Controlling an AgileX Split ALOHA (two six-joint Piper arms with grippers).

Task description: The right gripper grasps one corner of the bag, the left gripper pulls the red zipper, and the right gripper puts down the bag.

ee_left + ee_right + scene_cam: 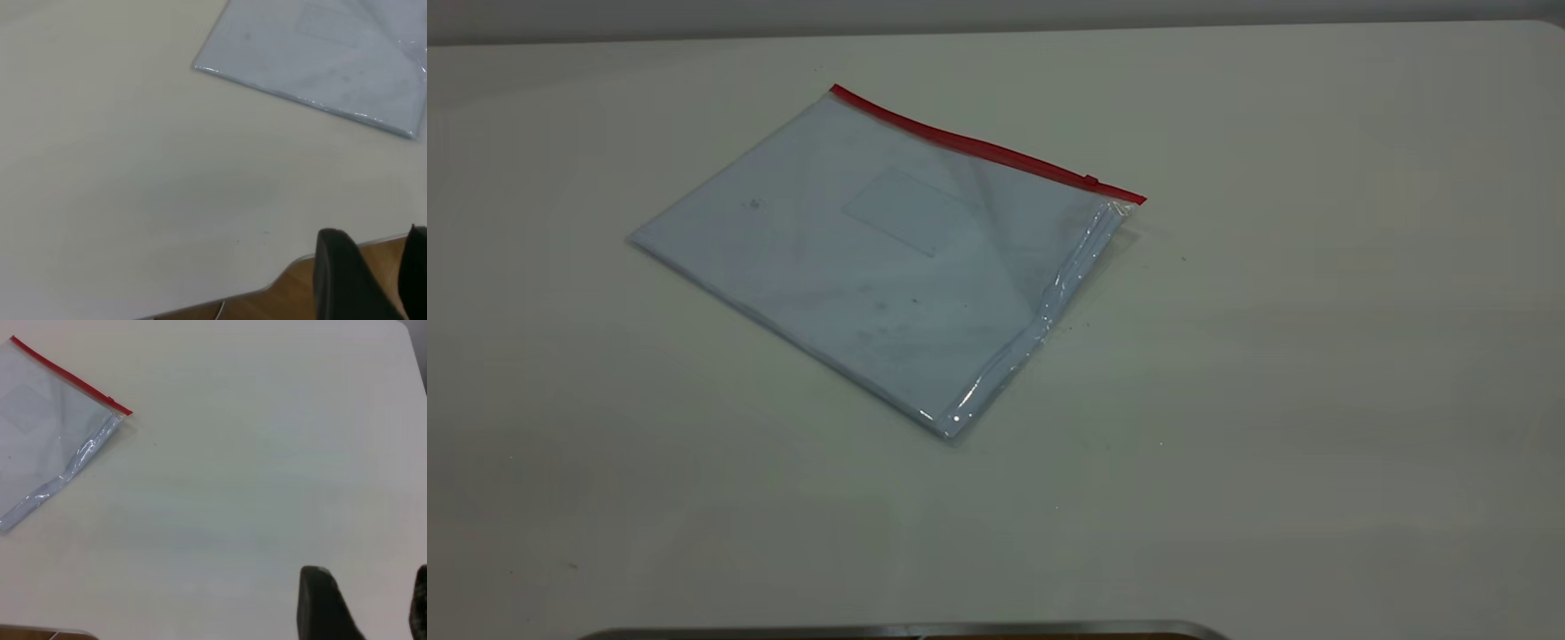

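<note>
The bag (889,267) is lying flat on the counter (1316,356). Only wrist views are showing the left hand (377,267) and right hand (363,603), both partly open.

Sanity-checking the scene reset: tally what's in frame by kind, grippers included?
Bags: 1, the bag lying flat on the table, its red zipper along one long edge
Grippers: 2, the left gripper and the right gripper, both open, held over the table and off the bag
Tables: 1
Total: 4
</note>
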